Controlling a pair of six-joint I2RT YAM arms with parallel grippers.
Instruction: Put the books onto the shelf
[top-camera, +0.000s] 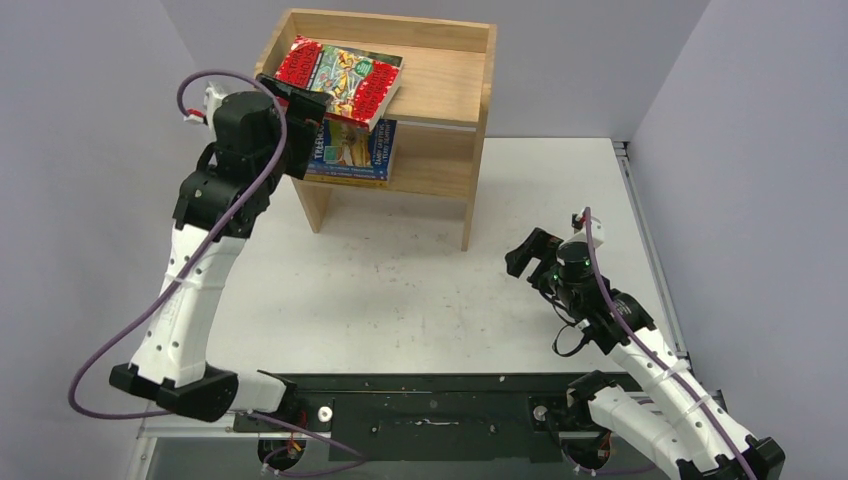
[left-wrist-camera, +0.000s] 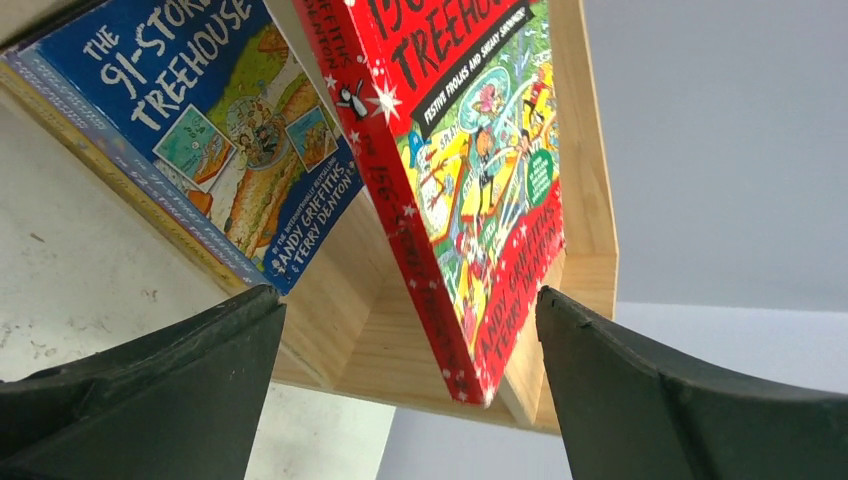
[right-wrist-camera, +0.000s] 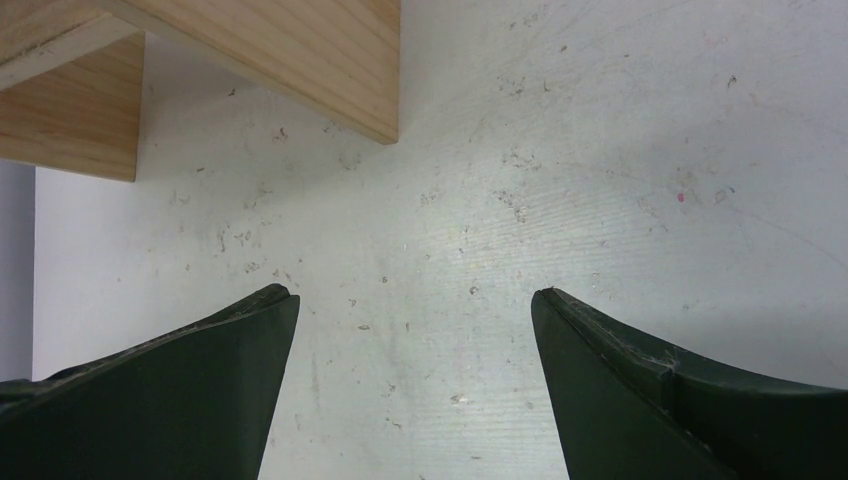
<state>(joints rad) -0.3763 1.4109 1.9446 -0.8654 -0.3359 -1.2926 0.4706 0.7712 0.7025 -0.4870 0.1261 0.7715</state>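
the red-bordered book (top-camera: 340, 80) lay atop the shelf (top-camera: 440, 90), overhanging its front edge, between the spread jaws of the left gripper (left-wrist-camera: 408, 298); a gentle inward nudge seemed wise; the right gripper (right-wrist-camera: 415, 295) hung spread and empty above the table (top-camera: 400, 290).

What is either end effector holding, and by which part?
Nothing held: left end effector open by the red-bordered book; right end effector open over the table.

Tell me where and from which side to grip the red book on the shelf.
Grip the red book by the corner overhanging the shelf front, coming from the front, pinching above and below; the rest lies on wood.
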